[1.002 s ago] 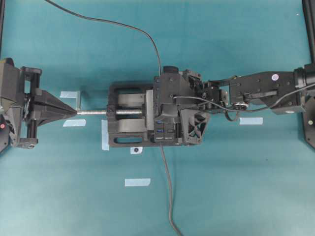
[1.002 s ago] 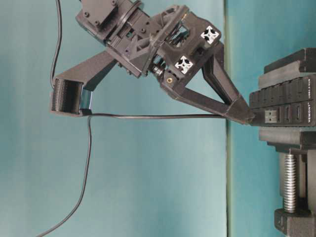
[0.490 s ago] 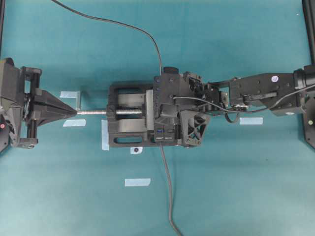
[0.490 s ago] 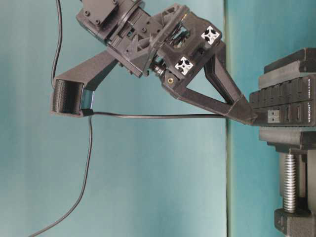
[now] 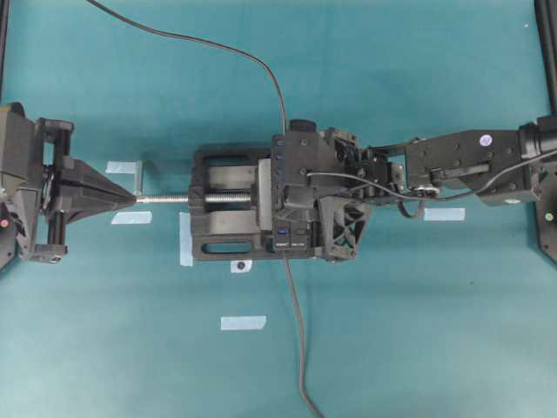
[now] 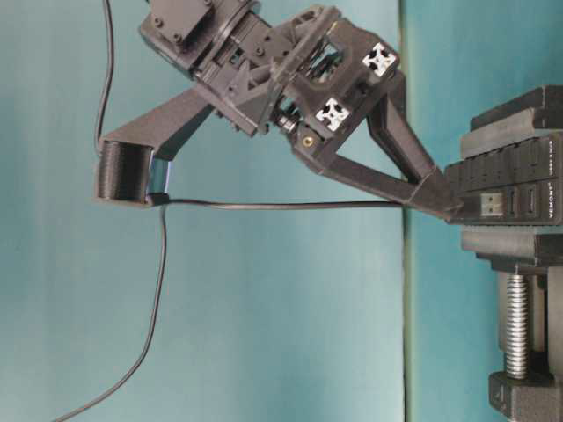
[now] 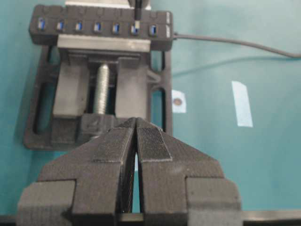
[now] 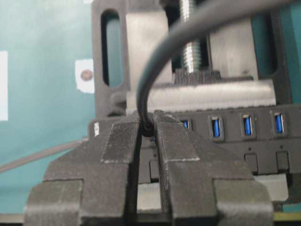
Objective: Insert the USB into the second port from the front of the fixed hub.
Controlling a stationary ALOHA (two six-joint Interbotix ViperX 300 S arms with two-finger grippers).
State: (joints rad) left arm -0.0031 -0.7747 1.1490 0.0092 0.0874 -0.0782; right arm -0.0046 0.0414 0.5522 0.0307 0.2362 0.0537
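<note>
The right gripper (image 8: 146, 127) was clamped on the USB (image 7: 137, 18), its 2 fingers (image 8: 121, 141) pinching the plug just where the cable (image 6: 281, 206) left it. In the table-level view the fingertips pressed against the near end of the hub (image 6: 510, 189), and the silver plug tip could be seen just past them. From the left wrist view the plug was held upright just over the second of 7 blue sockets counted from the lead end of the hub, not yet in it. The left gripper (image 7: 136, 136) was fully closed on nothing, well apart from the hub near the left edge of the table (image 5: 409, 331), its tip pointing at the silver screw (image 5: 165, 198).

There was 1 hub, held in 1 black vise (image 5: 228, 216) at the middle of the table, 1 grey lead (image 5: 300, 348) running to the front edge, and the 1 cable running to the back edge. Six strips of pale tape (image 5: 243, 323) lay on the table in the overhead view. The table was plain teal throughout.

Against 1 second earlier, the right fingertips had barely moved, and the silver plug tip was still in sight. The left gripper had not moved.
</note>
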